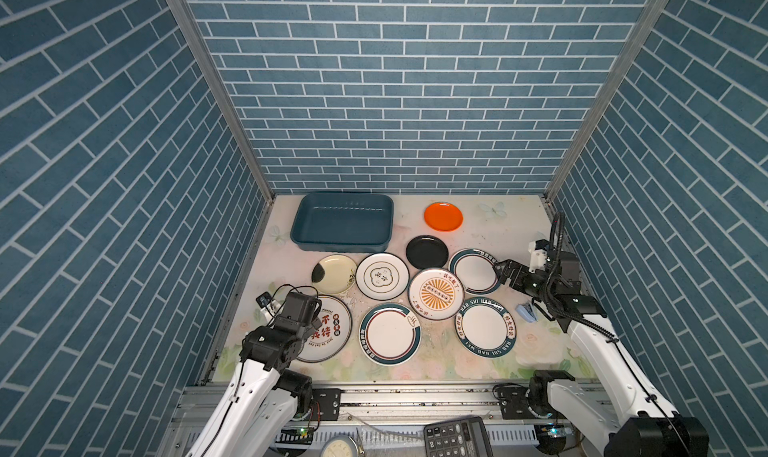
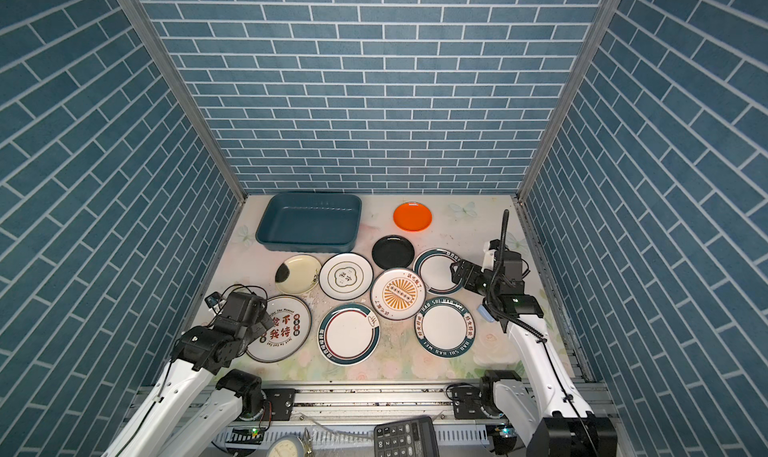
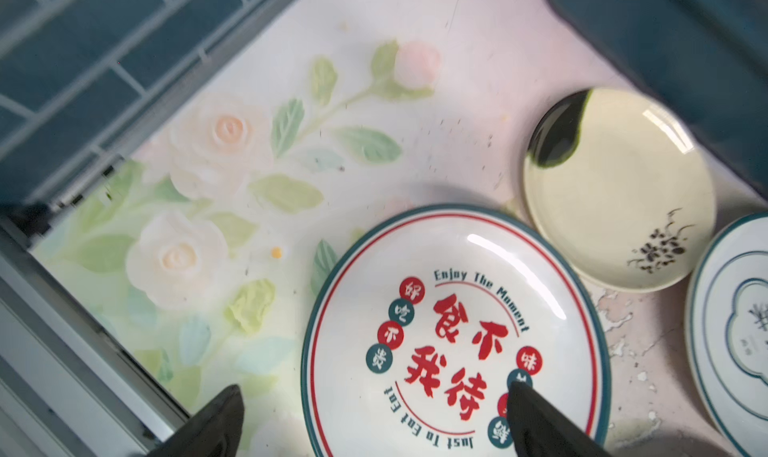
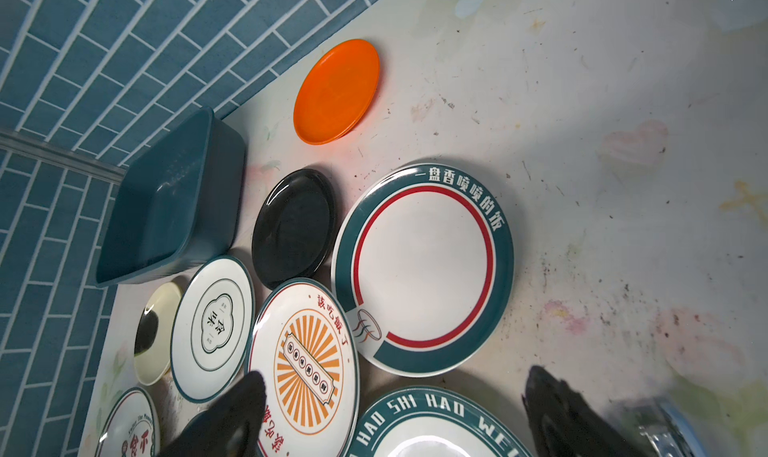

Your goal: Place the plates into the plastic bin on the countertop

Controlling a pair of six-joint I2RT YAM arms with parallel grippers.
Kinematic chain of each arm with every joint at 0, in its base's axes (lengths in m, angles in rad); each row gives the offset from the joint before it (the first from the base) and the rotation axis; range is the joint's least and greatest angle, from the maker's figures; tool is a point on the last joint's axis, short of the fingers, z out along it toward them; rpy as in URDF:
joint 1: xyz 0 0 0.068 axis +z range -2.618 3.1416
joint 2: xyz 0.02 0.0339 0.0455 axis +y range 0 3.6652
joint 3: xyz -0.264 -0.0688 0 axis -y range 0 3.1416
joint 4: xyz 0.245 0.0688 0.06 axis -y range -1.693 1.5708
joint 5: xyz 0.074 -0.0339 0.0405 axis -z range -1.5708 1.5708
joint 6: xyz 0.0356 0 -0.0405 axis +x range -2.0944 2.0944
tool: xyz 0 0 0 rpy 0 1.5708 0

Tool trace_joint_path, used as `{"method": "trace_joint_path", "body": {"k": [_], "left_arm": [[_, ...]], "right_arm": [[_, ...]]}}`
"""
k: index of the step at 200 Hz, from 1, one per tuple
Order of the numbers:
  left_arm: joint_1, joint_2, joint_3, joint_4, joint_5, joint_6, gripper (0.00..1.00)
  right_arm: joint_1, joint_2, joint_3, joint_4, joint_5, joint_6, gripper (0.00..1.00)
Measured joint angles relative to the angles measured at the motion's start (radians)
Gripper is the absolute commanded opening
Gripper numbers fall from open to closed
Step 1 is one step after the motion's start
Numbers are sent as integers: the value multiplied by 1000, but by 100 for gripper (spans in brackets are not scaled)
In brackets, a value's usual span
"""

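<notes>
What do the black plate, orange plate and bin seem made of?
Black plate: glossy, sharp glints on the rim; glazed ceramic or melamine, unclear. Orange plate: matte, thin-edged, probably plastic. Bin: dull sheen, moulded rounded corners, likely plastic.

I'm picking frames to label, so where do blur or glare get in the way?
Left wrist view: mostly sharp, the plastic bin smeared, a glare streak on the red-lettered plate. Right wrist view: teal-rimmed plate crisp, fingertips out of focus, countertop partly washed out. Both top views: sharp, evenly lit.
</notes>
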Motion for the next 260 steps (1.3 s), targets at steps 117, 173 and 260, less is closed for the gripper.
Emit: {"method": "trace_joint_path", "body": {"k": [117, 173, 260], "left_arm": [[85, 48, -138, 146, 297, -84, 100], [108, 27, -175, 214, 359, -128, 100], [126, 148, -150, 289, 339, -94, 100]], "right_arm": [[28, 0, 2, -52, 11, -23, 96], [29, 0, 2, -70, 12, -23, 95], [31, 10, 2, -77, 18, -23, 93]]}}
